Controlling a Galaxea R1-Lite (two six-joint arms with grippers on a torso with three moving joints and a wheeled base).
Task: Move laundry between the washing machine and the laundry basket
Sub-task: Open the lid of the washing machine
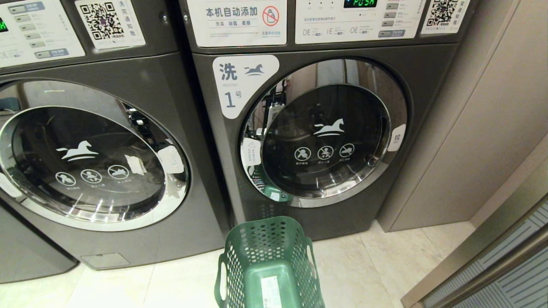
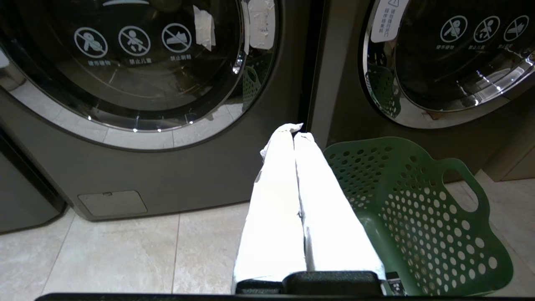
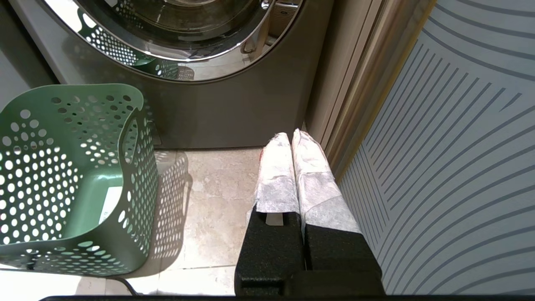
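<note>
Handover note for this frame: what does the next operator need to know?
Left gripper: shut, empty, low beside the laundry basket.
Right gripper: shut, empty, on the basket's other side.
The basket stands on the floor before washer 1; no laundry is seen in it.
Washer 1 and the left washer both have closed doors.
Done: nothing visible.
Left: open the door, move the laundry.

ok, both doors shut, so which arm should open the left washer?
Left, probably. The left claw, shut, points at the gap between the machines, with the left washer's door edge close ahead. The right claw, also shut, sits by the wall panel, beyond the basket.
</note>
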